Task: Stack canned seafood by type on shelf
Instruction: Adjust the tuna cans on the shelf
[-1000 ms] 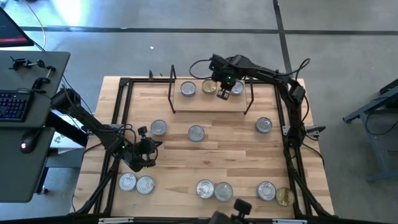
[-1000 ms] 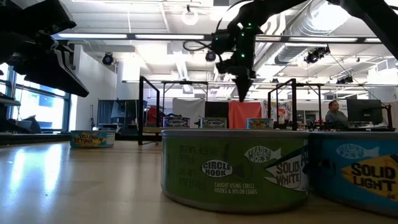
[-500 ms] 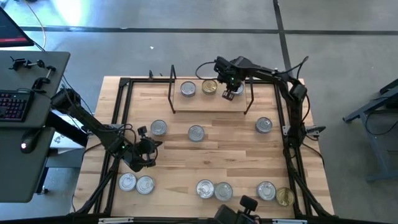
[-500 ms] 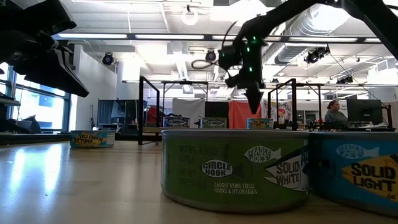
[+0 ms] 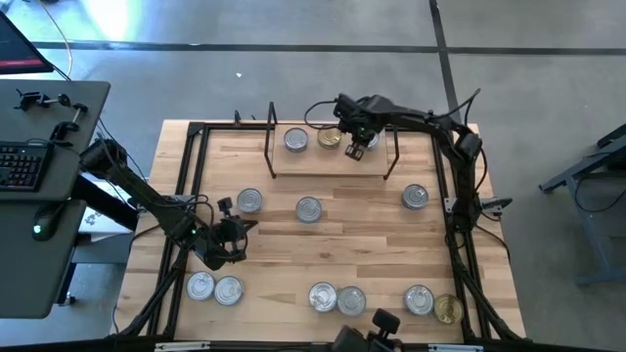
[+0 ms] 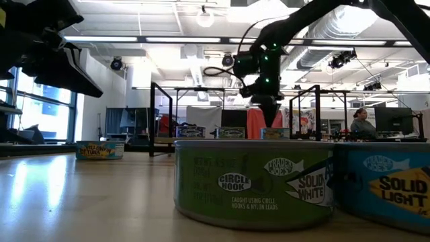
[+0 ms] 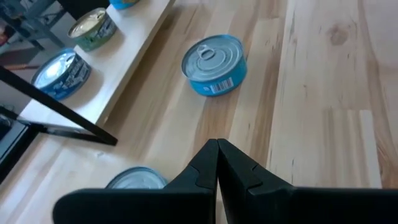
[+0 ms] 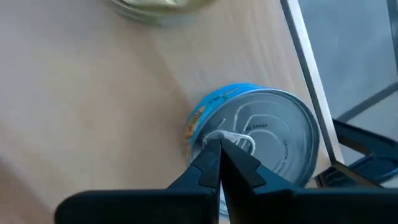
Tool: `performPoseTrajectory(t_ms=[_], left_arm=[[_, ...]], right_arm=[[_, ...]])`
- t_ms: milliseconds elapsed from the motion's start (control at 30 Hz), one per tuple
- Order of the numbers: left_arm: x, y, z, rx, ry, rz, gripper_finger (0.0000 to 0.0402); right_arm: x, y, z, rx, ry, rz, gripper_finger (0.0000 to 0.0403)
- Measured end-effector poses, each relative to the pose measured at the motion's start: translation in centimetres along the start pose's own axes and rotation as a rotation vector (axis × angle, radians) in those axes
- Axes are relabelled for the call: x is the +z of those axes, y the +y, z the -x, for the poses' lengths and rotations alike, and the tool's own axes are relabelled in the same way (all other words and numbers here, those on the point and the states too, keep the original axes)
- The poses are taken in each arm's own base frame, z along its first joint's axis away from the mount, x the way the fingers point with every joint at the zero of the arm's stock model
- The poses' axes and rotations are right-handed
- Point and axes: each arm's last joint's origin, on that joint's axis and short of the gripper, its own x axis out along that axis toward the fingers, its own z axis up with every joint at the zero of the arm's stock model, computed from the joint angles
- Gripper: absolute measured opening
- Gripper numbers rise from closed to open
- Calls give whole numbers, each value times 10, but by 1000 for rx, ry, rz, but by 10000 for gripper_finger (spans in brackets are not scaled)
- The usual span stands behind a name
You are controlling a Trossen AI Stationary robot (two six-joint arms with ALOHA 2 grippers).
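Tins lie scattered over the tabletop point(image 5: 323, 235) in the high view. Starting at the left of that frame, the left gripper point(image 5: 238, 242) hangs over bare wood with its fingers pressed together on nothing, waiting. Just below it, at lower left, sit two silver-lidded tins point(image 5: 214, 287) side by side; above it is another silver tin point(image 5: 249, 200), and one more point(image 5: 308, 208) lies near mid-frame.

Along the upper middle runs the shelf point(image 5: 331, 161), a pale board with black wire uprights. Three tins stand on it: a silver-lidded one point(image 5: 296, 140) at its left, a gold-lidded one point(image 5: 330, 137) next, then a blue-sided tin point(image 8: 261, 140) at the right end. The right gripper point(image 5: 358, 149) is directly over that last tin, fingers pinched tight; in the right wrist view the tips sit at the pull tab point(image 8: 235, 140), though whether they actually grip it I cannot tell.

Risk, as I judge it: if the tab is caught, lifting could drag or tip the tin, and it stands close to the shelf's edge and wire upright, so it could slide off or knock the gold neighbour.

Further right, a lone silver tin point(image 5: 415, 198) lies at mid-right. Along the bottom are a silver pair point(image 5: 336, 298), another silver tin point(image 5: 418, 299), and a gold-lidded tin point(image 5: 448, 310).
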Motion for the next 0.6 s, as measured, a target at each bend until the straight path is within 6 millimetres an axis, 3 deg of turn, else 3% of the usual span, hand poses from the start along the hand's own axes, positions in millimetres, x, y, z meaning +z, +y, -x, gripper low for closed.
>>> performPoseTrajectory(t_ms=[300, 600], left_arm=[[1, -1, 0, -5, -7, 19, 0], [1, -1, 0, -21, 2, 37, 0]], right_arm=[[5, -2, 10, -14, -23, -1, 0], [-10, -15, -10, -15, 51, -33, 0]])
